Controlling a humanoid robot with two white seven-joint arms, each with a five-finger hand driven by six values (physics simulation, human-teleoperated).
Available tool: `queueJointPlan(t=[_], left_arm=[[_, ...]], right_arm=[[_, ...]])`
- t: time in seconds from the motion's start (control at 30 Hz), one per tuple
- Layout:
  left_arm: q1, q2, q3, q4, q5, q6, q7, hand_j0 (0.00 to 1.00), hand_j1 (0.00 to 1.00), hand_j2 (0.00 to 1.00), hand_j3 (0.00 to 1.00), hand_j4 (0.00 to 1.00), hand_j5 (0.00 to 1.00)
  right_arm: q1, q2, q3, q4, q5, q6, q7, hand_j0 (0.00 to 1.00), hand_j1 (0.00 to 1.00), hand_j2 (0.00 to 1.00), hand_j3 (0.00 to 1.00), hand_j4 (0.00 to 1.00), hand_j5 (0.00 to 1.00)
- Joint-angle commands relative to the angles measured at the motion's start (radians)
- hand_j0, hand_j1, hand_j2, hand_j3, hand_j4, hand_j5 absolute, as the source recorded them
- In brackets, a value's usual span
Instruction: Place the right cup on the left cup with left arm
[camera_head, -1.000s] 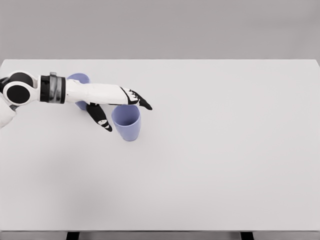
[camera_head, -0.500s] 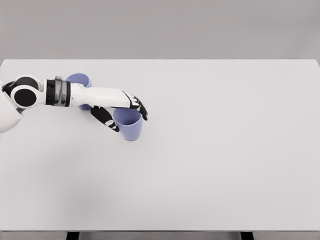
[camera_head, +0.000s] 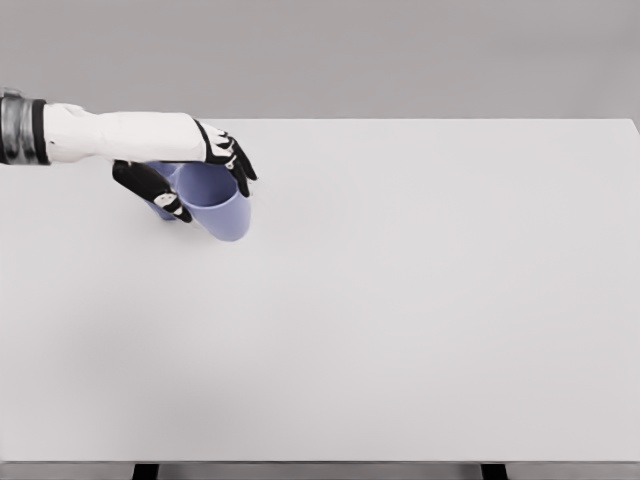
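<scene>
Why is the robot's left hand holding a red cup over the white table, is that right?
Not quite: the cup is purple, not red. The head view shows the left hand holding it, tilted, over the white table.

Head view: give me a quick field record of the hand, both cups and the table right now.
left hand: fingers wrapped around the lavender plastic cup, arm entering from the picture's left
held cup: tilted, rim toward the hand, appears lifted off the table
second lavender cup: mostly hidden behind the hand and the held cup, only a sliver shows
stacking: not yet done, as far as this view shows
white table: nothing else seen on it
right arm: not in view
</scene>
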Motion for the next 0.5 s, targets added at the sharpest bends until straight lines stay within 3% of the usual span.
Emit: queueJointPlan(t=[0.0, 0.23, 0.47], left_arm=[[-0.002, 0.066, 0.002, -0.039, 0.045, 0.003, 0.001, 0.6, 0.6, 0.6, 0.6, 0.6, 0.6], [-0.058, 0.119, 0.003, -0.026, 0.059, 0.003, 0.001, 0.59, 0.59, 0.59, 0.59, 0.59, 0.59], [-0.101, 0.118, 0.003, 0.053, 0.059, 0.003, 0.001, 0.59, 0.59, 0.59, 0.59, 0.59, 0.59]], right_arm=[[0.0, 0.0, 0.0, 0.0, 0.0, 0.0, 0.0, 1.0, 1.0, 1.0, 1.0, 1.0, 1.0], [0.0, 0.0, 0.0, 0.0, 0.0, 0.0, 0.0, 1.0, 1.0, 1.0, 1.0, 1.0, 1.0], [0.0, 0.0, 0.0, 0.0, 0.0, 0.0, 0.0, 1.0, 1.0, 1.0, 1.0, 1.0, 1.0]])
